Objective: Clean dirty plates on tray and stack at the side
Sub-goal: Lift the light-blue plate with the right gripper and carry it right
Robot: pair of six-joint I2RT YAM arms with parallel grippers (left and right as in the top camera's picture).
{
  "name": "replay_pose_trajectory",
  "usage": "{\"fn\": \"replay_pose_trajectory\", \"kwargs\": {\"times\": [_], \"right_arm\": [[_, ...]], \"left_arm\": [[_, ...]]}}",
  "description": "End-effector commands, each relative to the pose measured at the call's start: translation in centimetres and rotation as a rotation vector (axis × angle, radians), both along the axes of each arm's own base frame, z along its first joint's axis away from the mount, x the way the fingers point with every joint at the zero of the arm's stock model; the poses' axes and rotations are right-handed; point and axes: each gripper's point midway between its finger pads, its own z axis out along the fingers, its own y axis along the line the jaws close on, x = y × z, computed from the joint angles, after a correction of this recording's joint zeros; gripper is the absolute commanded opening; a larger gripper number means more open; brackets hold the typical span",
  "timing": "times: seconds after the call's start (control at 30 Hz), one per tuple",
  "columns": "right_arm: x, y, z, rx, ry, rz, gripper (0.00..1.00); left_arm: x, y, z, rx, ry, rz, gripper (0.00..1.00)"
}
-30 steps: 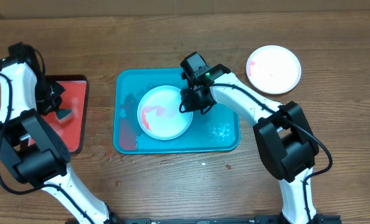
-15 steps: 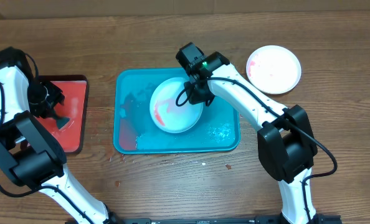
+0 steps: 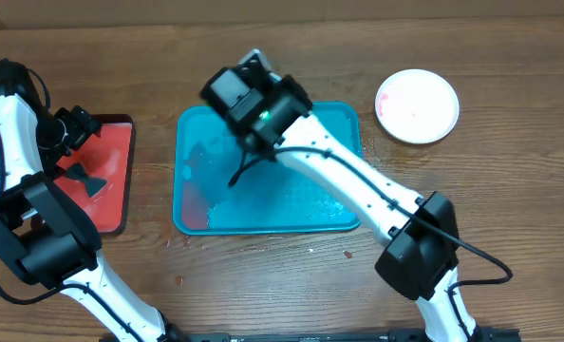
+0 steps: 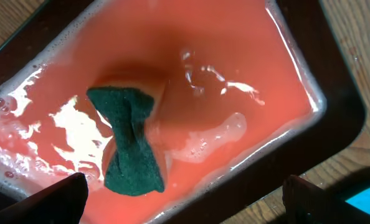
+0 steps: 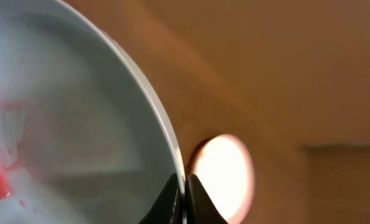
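your right gripper [image 5: 184, 194] is clamped on the rim of the pale plate [image 5: 79, 118], smeared red and lifted above the teal tray [image 3: 291, 204]. keep it moving and tilted. the left gripper [image 4: 185, 208], fingers wide apart, hangs over the green sponge [image 4: 130, 149] in the red tray [image 4: 341, 112]. keep the left gripper still and open above the sponge.

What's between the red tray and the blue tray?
Nothing but bare wooden table. The overhead view shows the red tray and the blue tray apart, with only wood between them.
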Motion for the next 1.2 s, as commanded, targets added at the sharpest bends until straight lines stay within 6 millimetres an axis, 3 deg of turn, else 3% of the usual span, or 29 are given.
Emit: {"fn": "replay_pose_trajectory", "kwargs": {"times": [0.0,0.2,0.4,0.53,0.6,0.63,0.73,0.77,0.83,0.93,1.0,1.07,1.1,1.17], "right_arm": [[0.1,-0.6,7.1,-0.227,-0.208,-0.001,0.04],[0.3,2.4,10.2,-0.366,-0.274,0.097,0.04],[0.5,2.7,13.2,-0.436,-0.345,0.058,0.04],[0.7,3.1,13.5,-0.364,-0.383,0.047,0.04],[1.0,4.3,12.2,-0.151,-0.419,0.052,0.04],[1.1,5.0,10.6,-0.043,-0.392,0.075,0.04],[-0.4,8.3,3.4,0.086,-0.052,0.331,0.04],[-0.8,8.5,2.0,0.078,0.026,0.385,0.04],[-0.3,6.8,1.7,0.039,0.042,0.346,0.04],[2.2,1.6,4.6,0.058,-0.121,0.089,0.04],[3.7,-1.3,5.3,0.164,-0.152,-0.021,0.04],[4.8,-3.7,4.6,0.314,-0.092,-0.077,0.04],[5.5,-5.2,3.3,0.447,0.002,-0.099,0.09],[6.3,-7.4,1.4,0.619,0.147,-0.115,0.09]], "left_arm": [[0.8,-0.2,1.0,0.005,-0.037,-0.017,1.0],[0.8,-0.2,1.0,0.005,-0.036,-0.017,1.0],[0.8,-0.2,1.0,0.005,-0.036,-0.017,1.0],[0.8,-0.2,1.0,0.005,-0.036,-0.017,1.0],[0.8,-0.2,1.0,0.005,-0.036,-0.017,1.0],[0.8,-0.2,1.0,0.005,-0.037,-0.017,1.0],[0.8,-0.2,1.0,0.005,-0.036,-0.017,1.0],[0.8,-0.2,1.0,0.005,-0.036,-0.017,1.0],[0.8,-0.2,1.0,0.005,-0.037,-0.017,1.0],[0.8,-0.2,1.0,0.005,-0.037,-0.017,1.0],[0.8,-0.2,1.0,0.005,-0.036,-0.017,1.0],[0.8,-0.2,1.0,0.005,-0.036,-0.017,1.0],[0.8,-0.2,1.0,0.005,-0.036,-0.017,1.0],[0.8,-0.2,1.0,0.005,-0.036,-0.017,1.0]]}}
